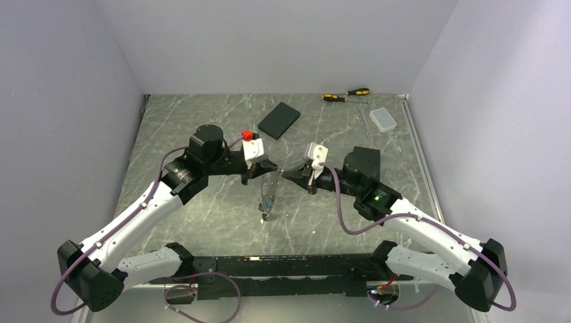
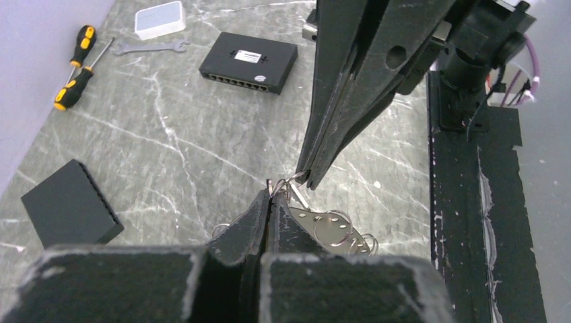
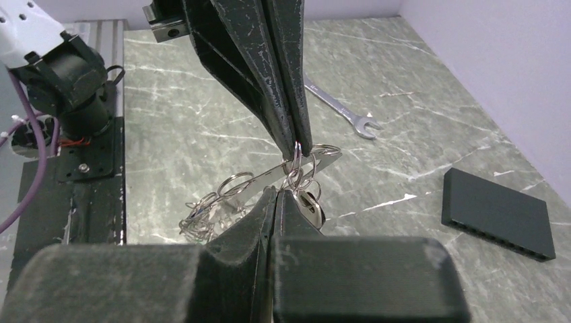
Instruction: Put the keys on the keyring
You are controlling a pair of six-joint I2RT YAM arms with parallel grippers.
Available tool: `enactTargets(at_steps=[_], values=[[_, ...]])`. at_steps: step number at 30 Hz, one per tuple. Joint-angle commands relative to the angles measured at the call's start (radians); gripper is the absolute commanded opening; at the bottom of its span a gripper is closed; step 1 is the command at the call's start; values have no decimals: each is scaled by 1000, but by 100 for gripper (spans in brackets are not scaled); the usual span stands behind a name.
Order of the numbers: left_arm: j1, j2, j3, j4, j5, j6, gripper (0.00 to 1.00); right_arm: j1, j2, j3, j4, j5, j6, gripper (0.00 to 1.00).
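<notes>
Left end effector [image 2: 269, 190] reaches in from the left of the counter [image 1: 202, 222]. Its two black fingers are pressed together, and at their tips they pinch the thin silver wire keyring [image 3: 293, 160].

The keyring is held above the middle of the counter, between the tips of the two end effectors. A bunch of small silver metal keys [image 1: 269, 198] and small rings hangs below it toward the near edge. Whether the lower end of the bunch touches the counter cannot be told. No coloured key heads can be made out in any view.

Right end effector [image 3: 276, 193] reaches in from the right and meets the left one almost tip to tip. Its fingers are also pressed together, and they pinch the same keyring just beside the left end effector's grip.

Other items on the counter:
- A flat black rectangular slab [image 1: 279, 120] with a ribbed edge lies beyond the two tips.
- A black network switch [image 2: 248, 62] lies further right, with its row of ports facing the left wrist camera.
- Two screwdrivers with black-and-yellow handles [image 1: 345, 95] lie side by side at the far right, against the back wall.
- A silver open-ended wrench [image 1: 363, 116] lies nearer than the screwdrivers.
- A small white rounded plastic box [image 1: 384, 119] lies just beside the wrench, on its right.
</notes>
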Motion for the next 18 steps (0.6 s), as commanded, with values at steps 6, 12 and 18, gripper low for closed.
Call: enactTargets(at_steps=[6, 12, 18], values=[[25, -55, -1, 318, -192, -236, 0, 9, 79, -5, 84, 16, 17, 0], [36, -61, -16, 384, -216, -331, 0, 17, 134, 20, 120, 13, -14, 0], [42, -85, -31, 437, -248, -416, 0, 28, 174, 28, 137, 7, -29, 0]])
